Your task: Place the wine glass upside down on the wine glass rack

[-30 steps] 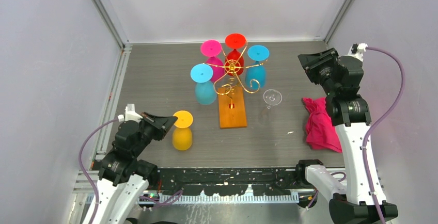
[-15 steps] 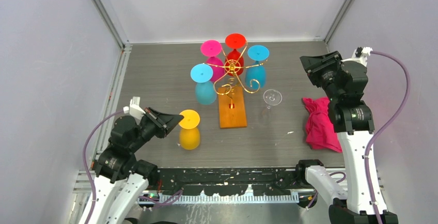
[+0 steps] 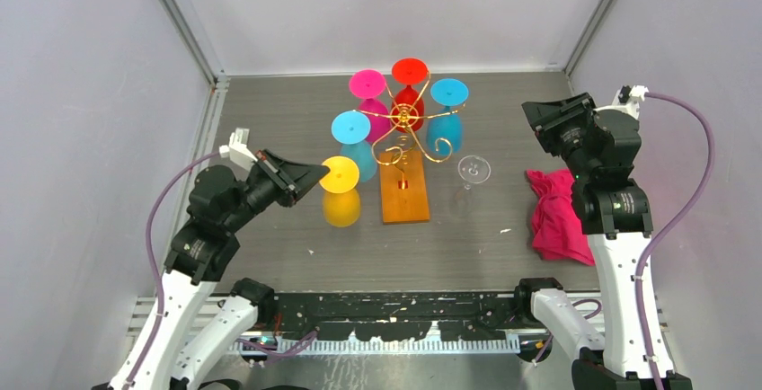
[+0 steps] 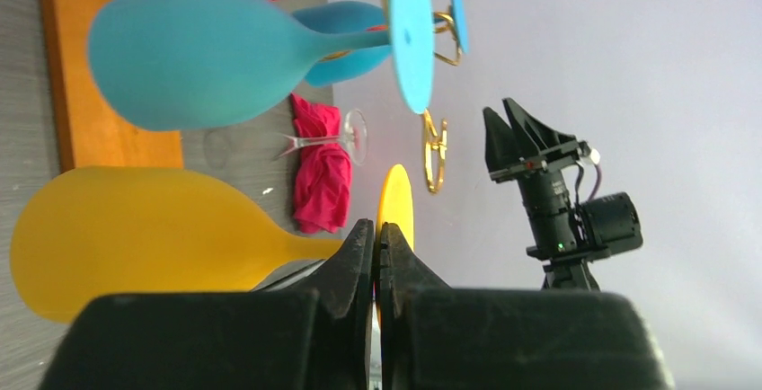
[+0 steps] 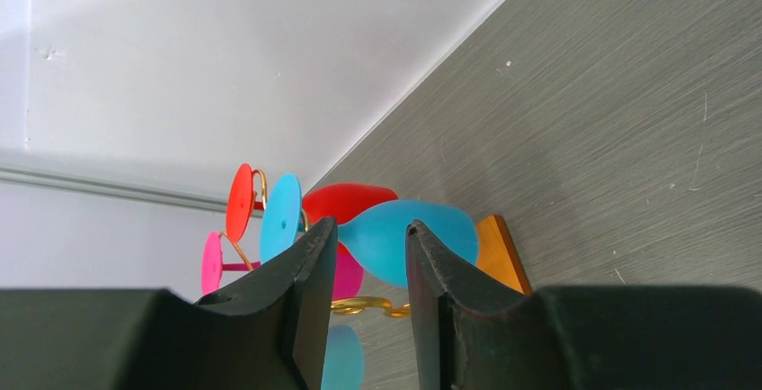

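Note:
My left gripper is shut on the foot of a yellow wine glass, holding it upside down just left of the rack's orange-brown base. In the left wrist view the pads pinch the yellow foot and the yellow bowl hangs left. The gold wire wine glass rack carries two blue, a pink and a red glass upside down. A clear wine glass stands right of the rack. My right gripper is open and empty, raised at the right; the rack's glasses show between its fingers.
A crumpled pink cloth lies on the table below my right arm. White walls close in the left, back and right sides. The grey table top lies bare at the back left.
My left gripper has lifted the yellow glass and carried it up and to the right, close to the rack's base. The right arm has shifted slightly.

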Controlling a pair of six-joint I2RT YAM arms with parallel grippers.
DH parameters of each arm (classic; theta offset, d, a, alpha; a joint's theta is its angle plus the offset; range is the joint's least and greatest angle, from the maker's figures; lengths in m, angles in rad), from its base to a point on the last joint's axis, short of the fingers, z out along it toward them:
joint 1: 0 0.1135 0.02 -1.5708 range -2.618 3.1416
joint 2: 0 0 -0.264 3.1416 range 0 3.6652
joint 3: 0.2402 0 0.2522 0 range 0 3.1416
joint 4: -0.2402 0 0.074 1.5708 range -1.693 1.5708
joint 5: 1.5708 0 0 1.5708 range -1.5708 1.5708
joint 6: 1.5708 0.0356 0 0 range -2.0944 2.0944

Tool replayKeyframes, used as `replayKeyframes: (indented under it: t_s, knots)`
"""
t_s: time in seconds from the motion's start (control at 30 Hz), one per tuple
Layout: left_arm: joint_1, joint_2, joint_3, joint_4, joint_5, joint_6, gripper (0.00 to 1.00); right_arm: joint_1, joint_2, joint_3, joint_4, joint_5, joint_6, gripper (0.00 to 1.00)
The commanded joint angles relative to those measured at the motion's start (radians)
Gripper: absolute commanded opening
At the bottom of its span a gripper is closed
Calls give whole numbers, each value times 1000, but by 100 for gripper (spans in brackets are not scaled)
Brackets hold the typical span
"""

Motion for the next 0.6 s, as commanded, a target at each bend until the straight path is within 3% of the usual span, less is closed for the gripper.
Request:
replayKeyframes:
  t_s: [0.0, 0.57]
  knots:
    - [-54, 33, 61, 115, 18, 20, 1, -4, -16, 16, 12, 12, 5, 40]
    - [-294, 185, 241, 175, -75, 65, 1, -4, -4, 22, 23, 12, 2, 40]
